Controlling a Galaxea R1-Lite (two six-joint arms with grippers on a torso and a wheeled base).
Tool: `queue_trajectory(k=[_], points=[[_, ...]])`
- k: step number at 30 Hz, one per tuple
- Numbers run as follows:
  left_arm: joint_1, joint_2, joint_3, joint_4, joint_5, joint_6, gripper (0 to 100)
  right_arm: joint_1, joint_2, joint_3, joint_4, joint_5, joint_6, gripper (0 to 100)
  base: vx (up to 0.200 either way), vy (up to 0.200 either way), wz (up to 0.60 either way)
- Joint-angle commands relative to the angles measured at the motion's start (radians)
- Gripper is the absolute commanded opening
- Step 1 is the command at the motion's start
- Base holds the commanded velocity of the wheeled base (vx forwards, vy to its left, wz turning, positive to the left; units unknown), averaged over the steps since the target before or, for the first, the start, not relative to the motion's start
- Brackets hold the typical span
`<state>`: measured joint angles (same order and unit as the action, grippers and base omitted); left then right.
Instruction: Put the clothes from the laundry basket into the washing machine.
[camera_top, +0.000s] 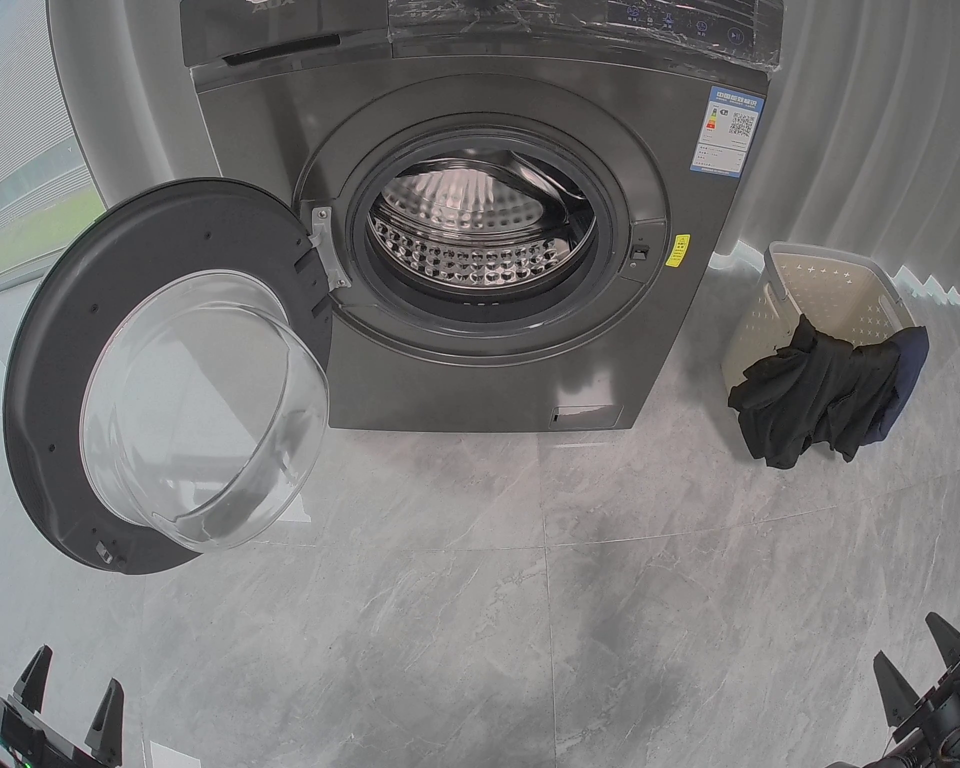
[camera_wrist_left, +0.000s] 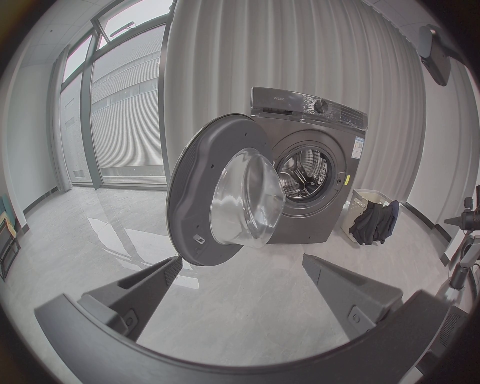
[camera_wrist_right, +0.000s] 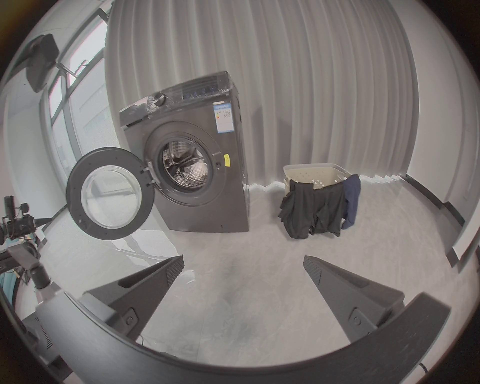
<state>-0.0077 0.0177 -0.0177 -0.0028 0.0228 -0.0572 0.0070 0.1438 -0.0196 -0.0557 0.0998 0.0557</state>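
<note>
Currently clothes (camera_top: 815, 390) drape basket (camera_top: 800, 275) rim, well beyond right tool (camera_top: 912, 645).

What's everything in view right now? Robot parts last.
washing machine: 1, dark grey, centre, against the curtain
door: 1, dark grey, clear bowl, swung open to robot's left
drum: 1, steel, no clothes seen inside
laundry basket: 1, off-white, floor, robot's right of machine
clothes: at least 2, black and dark blue, draped over basket rim
curtain: 1, white, behind machine
floor: grey marbled tiles
left gripper: 1, black, open, low left
right gripper: 1, black, open, low right
</note>
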Motion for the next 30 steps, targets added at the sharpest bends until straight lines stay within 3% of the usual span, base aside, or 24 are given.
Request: queue_trajectory(k=[1, 4, 9, 22, 30], points=[[0.000, -0.012, 0.018, 0.000, 0.000, -0.003, 100, 0.039, -0.066, 0.017, 0.016, 0.015, -0.002, 100, 0.000, 0.000, 0.00], [0.000, -0.012, 0.018, 0.000, 0.000, -0.003, 100, -0.027, -0.104, 0.018, 0.010, 0.012, -0.008, 100, 0.000, 0.000, 0.00], [0.000, -0.012, 0.018, 0.000, 0.000, -0.003, 100, -0.021, -0.125, 0.020, 0.053, -0.115, -0.034, 100, 0.000, 0.000, 0.00], [0.000, -0.012, 0.018, 0.000, 0.000, -0.003, 100, -0.018, -0.136, 0.017, 0.066, -0.109, -0.042, 100, 0.000, 0.000, 0.00], [0.000, -0.012, 0.018, 0.000, 0.000, -0.003, 100, -0.018, -0.136, 0.017, 0.068, -0.107, -0.045, 100, 0.000, -0.200, 0.00]])
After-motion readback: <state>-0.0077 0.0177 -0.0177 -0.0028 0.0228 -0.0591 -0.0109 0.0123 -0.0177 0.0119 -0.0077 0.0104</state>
